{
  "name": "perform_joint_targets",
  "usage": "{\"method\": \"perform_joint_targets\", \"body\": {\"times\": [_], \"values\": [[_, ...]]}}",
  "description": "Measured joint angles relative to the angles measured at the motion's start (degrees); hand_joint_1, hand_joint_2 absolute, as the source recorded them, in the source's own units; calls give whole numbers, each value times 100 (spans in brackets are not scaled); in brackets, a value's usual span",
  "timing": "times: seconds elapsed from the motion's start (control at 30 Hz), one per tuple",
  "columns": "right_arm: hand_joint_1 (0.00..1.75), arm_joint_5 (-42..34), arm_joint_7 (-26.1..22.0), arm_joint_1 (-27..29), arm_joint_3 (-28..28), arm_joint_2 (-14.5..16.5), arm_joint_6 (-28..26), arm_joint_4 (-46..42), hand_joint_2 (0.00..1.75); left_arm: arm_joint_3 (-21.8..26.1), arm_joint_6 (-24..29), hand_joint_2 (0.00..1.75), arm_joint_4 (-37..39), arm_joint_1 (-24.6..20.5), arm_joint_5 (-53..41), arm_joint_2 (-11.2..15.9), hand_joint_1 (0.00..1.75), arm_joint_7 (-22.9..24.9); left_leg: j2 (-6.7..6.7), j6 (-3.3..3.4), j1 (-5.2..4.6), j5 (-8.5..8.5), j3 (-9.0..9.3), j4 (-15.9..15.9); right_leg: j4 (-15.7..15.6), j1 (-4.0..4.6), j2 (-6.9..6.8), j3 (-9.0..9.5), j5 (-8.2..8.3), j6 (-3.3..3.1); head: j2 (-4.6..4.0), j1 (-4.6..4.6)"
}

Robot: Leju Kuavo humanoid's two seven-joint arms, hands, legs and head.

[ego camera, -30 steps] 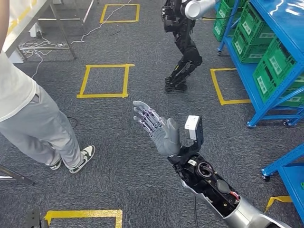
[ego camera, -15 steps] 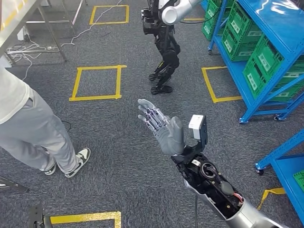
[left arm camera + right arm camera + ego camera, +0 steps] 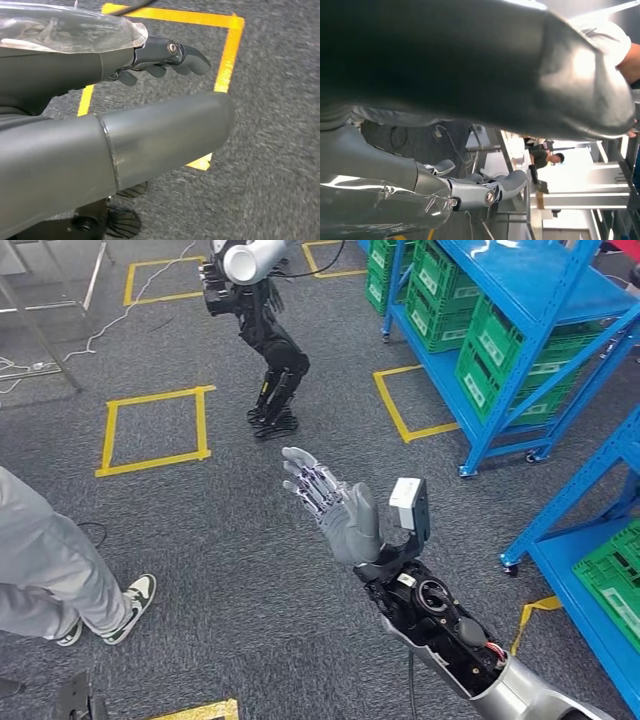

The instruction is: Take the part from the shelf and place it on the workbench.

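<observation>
The robot's right hand (image 3: 336, 508) is raised above grey carpet, fingers spread wide, holding nothing. The left hand (image 3: 166, 55) hangs over a yellow floor marking, fingers loosely extended and empty. A blue shelf (image 3: 528, 300) stands to the right with green crates (image 3: 490, 370); which part is wanted, I cannot tell. Another robot (image 3: 260, 320) stands ahead, and a person's leg (image 3: 53, 570) is at left.

Right hand (image 3: 340, 512) raised, fingers (image 3: 306, 480) spread, holding nothing.
</observation>
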Motion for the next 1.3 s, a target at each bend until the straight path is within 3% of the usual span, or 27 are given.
{"method": "perform_joint_targets", "body": {"times": [0.07,0.13,0.17,0.23,0.3,0.33,0.37,0.4,0.47,0.53,0.63,0.7,0.8,0.83,0.87,0.9,0.93,1.0,1.03,1.1,1.17,1.23,1.3], "values": [[0,0,0,6,0,-1,-16,-18,0,0,0,0,-1,-13,-19,10,0,7,-55,24,-20,39,125,-282,1,-2,64,-26,6,47,0,-5],[0,0,1,23,-7,-6,-40,-40,0,0,0,0,0,-25,-48,-4,0,27,9,61,-10,62,139,-319,13,-17,89,-54,-4,109,0,-8],[0,0,1,32,-15,-12,-57,-56,0,0,0,0,0,-34,-66,-14,0,37,40,84,1,74,153,-340,96,-17,39,-95,-65,142,0,6],[0,0,4,48,-32,-32,-90,-93,0,0,0,0,-1,-49,-98,-33,0,51,112,123,20,87,176,-371,593,-26,-129,-319,-354,205,0,61],[0,10,14,81,-38,-47,-138,-115,0,0,1,0,0,-52,-133,-42,0,68,184,144,13,78,180,-370,1394,-53,-236,-685,-708,259,0,103],[0,20,22,113,-40,-51,-163,-124,0,0,1,0,0,-53,-153,-50,0,78,223,146,10,73,184,-368,1665,-69,-255,-815,-781,277,0,103],[0,32,34,152,-45,-53,-192,-138,0,0,1,0,0,-56,-175,-62,0,91,259,143,10,65,190,-367,1725,-83,-274,-847,-744,290,0,105],[0,46,44,186,-54,-54,-214,-156,0,0,-1,0,0,-63,-196,-75,0,106,291,134,12,54,203,-364,1532,-96,-295,-754,-596,297,0,109],[0,73,57,225,-78,-54,-242,-198,0,0,-8,0,0,-86,-235,-102,0,139,348,97,7,23,239,-358,695,-96,-411,-340,-208,287,0,122],[0,99,60,243,-104,-54,-247,-237,0,0,-13,0,0,-113,-257,-113,0,163,399,49,-17,-3,250,-341,112,-62,-516,-39,-47,225,0,125],[0,135,64,320,-144,-54,-208,-279,0,0,-11,0,-1,-134,-262,-120,0,169,504,-27,-21,-25,244,-329,19,-32,-439,-2,-43,107,0,92],[0,148,64,340,-168,-54,-173,-301,0,0,-11,0,1,-149,-262,-126,0,166,436,-84,-3,-182,168,-127,-7,-36,-347,-1,-12,40,0,60],[0,153,67,331,-181,-54,-151,-320,0,0,-11,0,1,-150,-261,-125,0,159,205,-114,7,-723,-368,1008,-19,-34,-224,-9,9,-19,0,16],[0,153,69,333,-181,-54,-146,-319,0,0,-13,0,0,-140,-262,-123,0,161,179,-111,6,-830,-554,1359,-18,-27,-173,-13,11,-29,0,12],[0,153,70,335,-181,-54,-140,-319,0,0,-14,0,1,-131,-264,-124,0,163,167,-101,5,-827,-651,1509,-17,-21,-117,-14,12,-34,0,10],[0,153,70,334,-181,-54,-133,-318,0,0,-19,0,1,-125,-268,-124,0,167,157,-84,5,-706,-627,1413,-15,-18,-57,-12,14,-35,0,9],[0,152,69,330,-181,-54,-123,-318,0,0,-26,0,0,-126,-273,-124,0,169,124,-61,5,-492,-486,1084,-11,-17,8,-9,16,-35,0,7],[0,145,66,308,-181,-54,-99,-317,0,0,-42,0,0,-143,-278,-111,0,172,-88,-6,13,-90,-81,199,1,-12,130,-16,17,-22,0,5],[0,139,62,291,-181,-54,-85,-316,0,0,-48,0,-1,-152,-275,-98,0,173,-182,11,12,10,61,-113,7,-14,187,-31,22,-3,0,5],[0,119,55,262,-179,-54,-60,-310,0,0,-50,0,-2,-162,-266,-81,0,172,-223,26,0,21,149,-315,7,-30,297,-67,38,53,0,5],[0,101,48,246,-178,-54,-50,-304,0,0,-56,0,-3,-172,-261,-84,0,170,-102,66,2,41,173,-353,19,-48,354,-108,30,121,0,6],[0,91,40,211,-180,-54,-49,-298,0,0,-63,0,-3,-179,-262,-87,0,167,31,115,22,61,206,-403,370,-35,135,-285,-187,179,0,50],[0,80,32,181,-179,-54,-49,-283,0,0,-65,0,-3,-171,-263,-79,0,164,166,137,13,55,218,-411,1182,-48,-168,-656,-577,222,0,95]]}}
